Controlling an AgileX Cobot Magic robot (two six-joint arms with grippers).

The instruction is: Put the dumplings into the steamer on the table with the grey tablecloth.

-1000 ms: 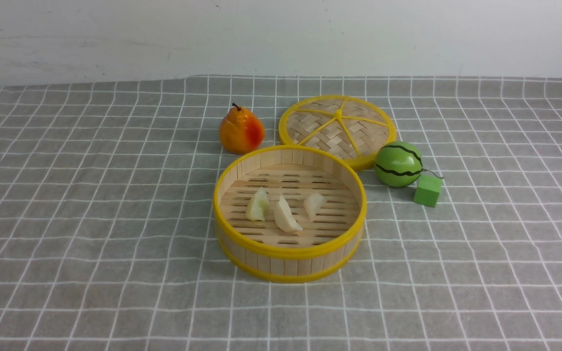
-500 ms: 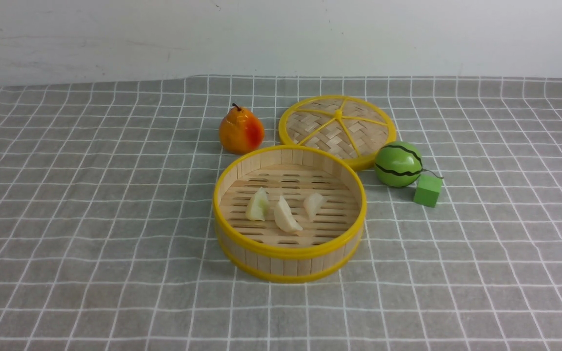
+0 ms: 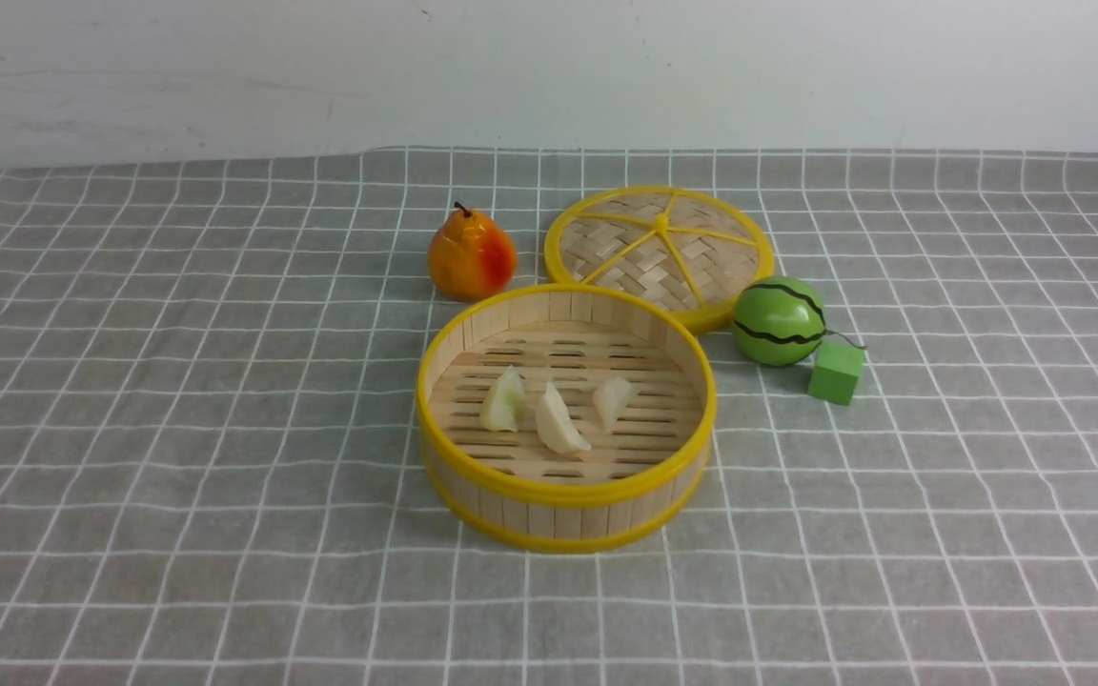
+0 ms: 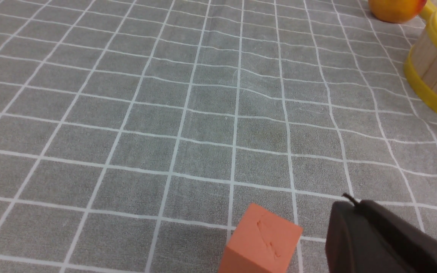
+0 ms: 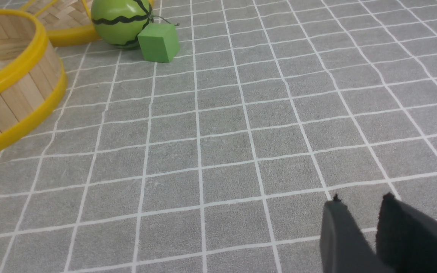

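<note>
While your left gripper (image 4: 349, 206) was shut on nothing and your right gripper (image 5: 359, 203) had a small gap, empty, three dumplings (image 3: 554, 412) lay in the steamer (image 3: 565, 488).

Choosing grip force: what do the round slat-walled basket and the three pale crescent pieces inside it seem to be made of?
The round slat-walled steamer basket: likely bamboo or light wood, matt upright slats with visible seams, with smooth yellow rims, perhaps plastic. The three pale crescent dumplings: glossy, slightly translucent cream, probably plastic or rubber replicas; firmness cannot be judged.

Lab tabletop: toy food (image 3: 778, 321), bare wall (image 3: 549, 67)
</note>
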